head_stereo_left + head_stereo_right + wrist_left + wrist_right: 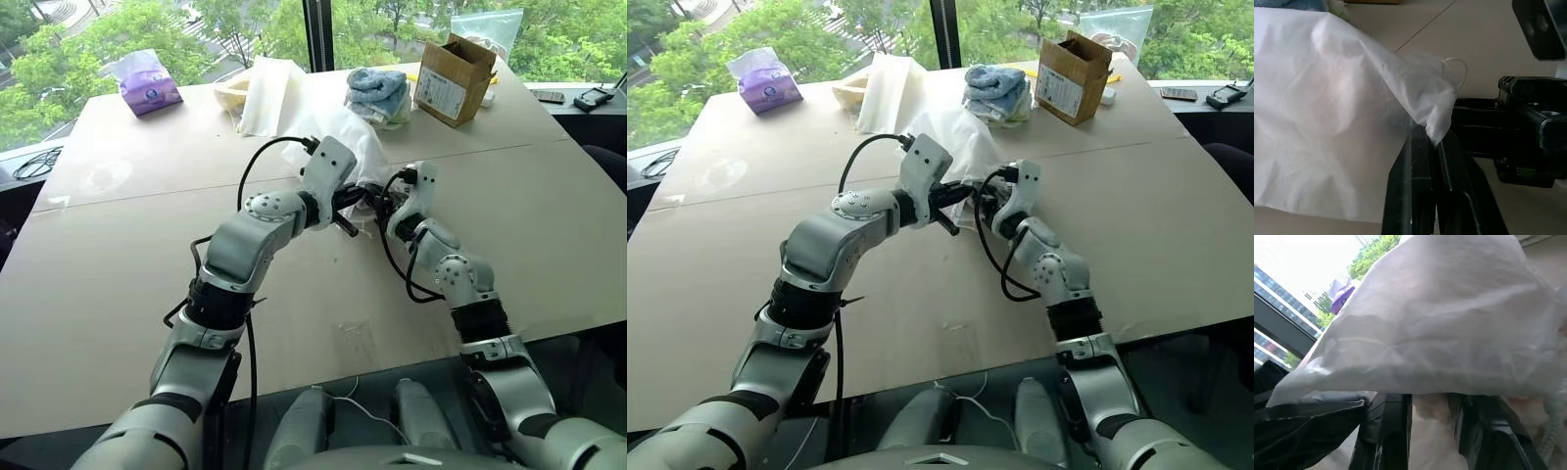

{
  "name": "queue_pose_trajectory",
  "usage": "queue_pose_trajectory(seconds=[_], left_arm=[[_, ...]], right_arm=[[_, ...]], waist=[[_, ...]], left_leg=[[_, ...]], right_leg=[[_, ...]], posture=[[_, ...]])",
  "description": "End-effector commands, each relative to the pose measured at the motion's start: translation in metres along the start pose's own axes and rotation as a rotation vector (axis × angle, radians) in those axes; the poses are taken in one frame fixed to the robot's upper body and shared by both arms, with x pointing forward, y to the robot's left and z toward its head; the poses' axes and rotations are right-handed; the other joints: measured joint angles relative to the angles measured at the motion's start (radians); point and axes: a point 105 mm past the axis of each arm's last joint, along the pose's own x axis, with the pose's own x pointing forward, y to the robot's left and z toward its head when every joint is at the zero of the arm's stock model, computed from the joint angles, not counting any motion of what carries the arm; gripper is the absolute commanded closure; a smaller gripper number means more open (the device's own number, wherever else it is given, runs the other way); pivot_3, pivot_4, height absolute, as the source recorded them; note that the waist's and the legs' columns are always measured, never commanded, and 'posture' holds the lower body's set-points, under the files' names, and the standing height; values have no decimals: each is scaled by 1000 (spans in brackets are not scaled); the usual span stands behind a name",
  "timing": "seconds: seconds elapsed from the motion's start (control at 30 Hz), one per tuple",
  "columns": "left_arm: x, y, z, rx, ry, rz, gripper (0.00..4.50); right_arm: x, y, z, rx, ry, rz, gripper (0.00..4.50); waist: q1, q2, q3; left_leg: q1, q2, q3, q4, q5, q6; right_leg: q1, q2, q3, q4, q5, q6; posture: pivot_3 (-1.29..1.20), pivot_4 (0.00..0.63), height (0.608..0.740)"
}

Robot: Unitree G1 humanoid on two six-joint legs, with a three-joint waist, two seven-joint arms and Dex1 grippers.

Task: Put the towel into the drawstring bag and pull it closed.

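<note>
With the left gripper (1432, 147) pinched shut on the rim of the thin white fabric drawstring bag (1337, 107) above mid-table, and the right gripper (1431, 421) clamped on the fluffy white terry towel (1430, 423) at its mouth, the flimsy rim may slip free and the towel snag outside.

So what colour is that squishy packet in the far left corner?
Purple, the tissue packet, clearest in the left eye view.

You cannot see the towel (1432, 418) whole: only a fluffy patch shows between the right gripper's (1431, 426) fingers, the rest lying inside the drawstring bag (1449, 318). The bag's far side is cut off by the left wrist view's edge. From the head views, its mouth is hidden behind the left gripper (345, 208), and its cord (1457, 66) shows only as a short loop.
</note>
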Motion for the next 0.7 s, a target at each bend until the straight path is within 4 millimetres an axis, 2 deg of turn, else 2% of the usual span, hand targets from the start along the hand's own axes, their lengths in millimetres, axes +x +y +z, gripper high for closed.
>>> queue_pose_trajectory(seconds=[0.03, 0.13, 0.23, 0.33, 0.43, 0.53, 0.6, 0.7], left_arm=[[-3, 1, 21, 38, -80, 23, 4500], [-4, 18, 27, 23, -101, 97, 4500], [-5, 27, 32, 16, -117, 129, 4500], [-6, 32, 35, -6, -134, 144, 4500], [-7, 33, 33, -6, -128, 145, 4500], [-7, 32, 30, -10, -124, 147, 4500], [-6, 29, 29, -7, -119, 140, 4500], [-5, 26, 28, -3, -117, 131, 4500]], right_arm=[[-8, 28, 4, -34, -24, 127, 3249], [-42, 29, 0, -143, 11, 180, 3249], [-73, 29, 4, -254, 21, 205, 3249], [-93, 16, 12, -387, 11, 130, 3249], [-102, -7, 10, -519, 35, 17, 2420], [-106, -28, 2, -593, 81, -88, 1012], [-101, -36, -1, -579, 96, -141, 27], [-89, -42, -1, -530, 81, -191, 27]], waist=[[2, 0, 0], [14, 0, 0], [19, 0, 0], [20, 0, 0], [20, 0, 0], [25, -1, 0], [26, -1, 0], [28, -1, 0]], left_leg=[[0, 0, 0, 0, 0, 0], [-1, -1, -2, 0, 0, 0], [-3, -2, -2, 3, 0, 0], [-2, -1, -2, 4, 0, 0], [-1, 0, -1, 4, 0, 0], [-1, -1, -1, 4, 0, 0], [-1, -1, -1, 4, 0, 0], [-1, 0, -1, 4, 0, 0]], right_leg=[[0, 0, 0, 0, 0, 0], [0, -1, -2, -1, 0, 0], [0, -2, -3, -1, 0, 0], [1, -1, -3, 0, 0, 0], [1, 0, -2, 1, 0, 0], [1, 0, -2, 0, 0, 0], [1, 0, -2, 0, 0, 0], [1, 0, -2, 0, 0, 0]], posture=[[0, 150, 740], [0, 150, 740], [0, 150, 740], [0, 150, 740], [0, 150, 740], [0, 150, 740], [0, 150, 740], [0, 150, 740]])
